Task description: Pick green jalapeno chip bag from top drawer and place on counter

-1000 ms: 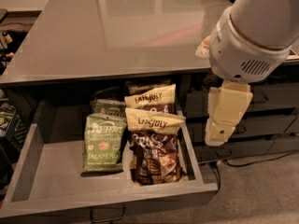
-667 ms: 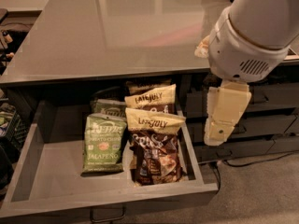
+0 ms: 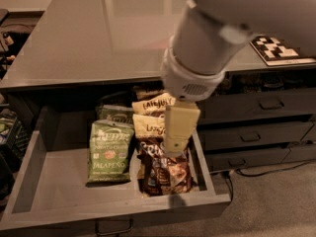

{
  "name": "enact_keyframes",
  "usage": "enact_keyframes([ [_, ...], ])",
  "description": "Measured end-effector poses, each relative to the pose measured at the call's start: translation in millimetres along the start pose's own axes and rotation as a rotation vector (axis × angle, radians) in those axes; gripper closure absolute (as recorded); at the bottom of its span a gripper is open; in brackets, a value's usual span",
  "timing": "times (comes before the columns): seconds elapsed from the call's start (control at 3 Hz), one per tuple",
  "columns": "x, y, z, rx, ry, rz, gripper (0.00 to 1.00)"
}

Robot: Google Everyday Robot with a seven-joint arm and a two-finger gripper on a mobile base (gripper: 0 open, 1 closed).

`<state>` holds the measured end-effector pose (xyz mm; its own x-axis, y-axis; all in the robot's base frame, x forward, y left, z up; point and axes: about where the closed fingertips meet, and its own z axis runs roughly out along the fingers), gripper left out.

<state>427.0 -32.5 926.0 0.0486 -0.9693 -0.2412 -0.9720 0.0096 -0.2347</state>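
Surface: grey counter [image 3: 98, 43], glossy, with pale reflections near its back edge. A black-and-white checkered marker [image 3: 276, 48] lies flat at the right end. Below that end are closed drawers [image 3: 256, 132] with dark handles. Grey carpet [image 3: 276, 201] on the floor, with a dark cable [image 3: 266, 171] running along the base of the cabinet.

The top drawer [image 3: 29, 172] is pulled out, its left half a bare floor. The green jalapeno chip bag [image 3: 111, 152] stands upright in the middle of the drawer, label forward, with a second green bag [image 3: 116, 113] tucked behind it. To its right are brown bags with tan tops [image 3: 153, 103], one behind another, the front one near the drawer's front wall.

My claw [image 3: 174, 149] hangs from the wrist, pointing down over the right-hand column, in front of the tan top and upper body of the front brown bag. It is beside the jalapeno bag, not on it. Whether it is apart or together, I cannot tell.

Change from a second ago: my arm then sat to the right, with the claw hanging outside the drawer's right wall, in front of the closed drawers. It has swung left and now blocks much of the counter's right half. The bags stand as they did.
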Motion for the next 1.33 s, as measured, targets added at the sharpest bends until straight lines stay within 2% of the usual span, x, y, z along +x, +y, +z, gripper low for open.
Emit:
enact_keyframes([
  [0.33, -33.4, 1.0, 34.9, -0.052, -0.045, -0.047, 0.0],
  [0.67, -37.1, 2.0, 37.0, -0.052, -0.054, -0.051, 0.0],
  [1.33, -77.0, -15.6, 99.8, -0.091, -0.09, -0.033, 0.0],
])
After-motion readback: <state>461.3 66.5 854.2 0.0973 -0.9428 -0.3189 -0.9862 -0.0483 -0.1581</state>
